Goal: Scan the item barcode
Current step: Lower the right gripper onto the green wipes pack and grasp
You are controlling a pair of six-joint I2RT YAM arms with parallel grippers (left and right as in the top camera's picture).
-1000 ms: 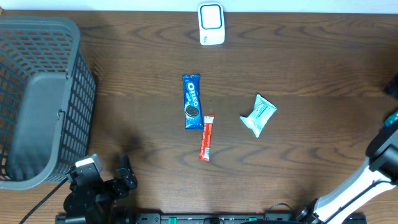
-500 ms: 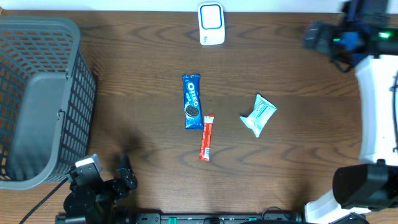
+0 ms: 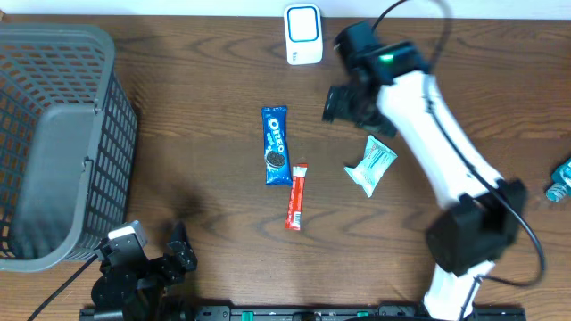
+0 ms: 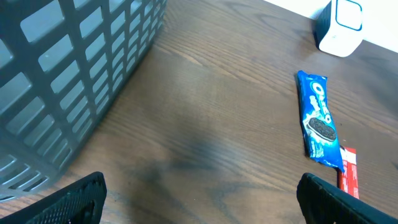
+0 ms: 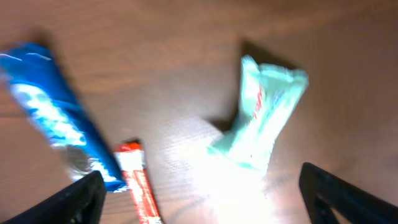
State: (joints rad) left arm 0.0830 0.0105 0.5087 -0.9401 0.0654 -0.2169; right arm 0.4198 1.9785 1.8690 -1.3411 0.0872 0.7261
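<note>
Scanner (image 3: 303, 36) at back, right arm (image 3: 430, 120) beside mint packet (image 3: 371, 166), seemingly crumpled

The right arm (image 3: 419, 116) is seen stretched far forward and angled inward, with the right gripper (image 5: 204, 196) pointed downward, its jaws spread wide and nothing held. The left arm (image 3: 125, 278) is folded low at the near edge, the left gripper (image 4: 199, 205) likewise spread wide and empty.

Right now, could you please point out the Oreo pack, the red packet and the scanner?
Oreo pack (image 3: 276, 145), overhead view, wrapper middle.
red packet (image 3: 295, 197), overhead view, mid-length.
scanner (image 3: 303, 34), overhead view, top face.
</note>
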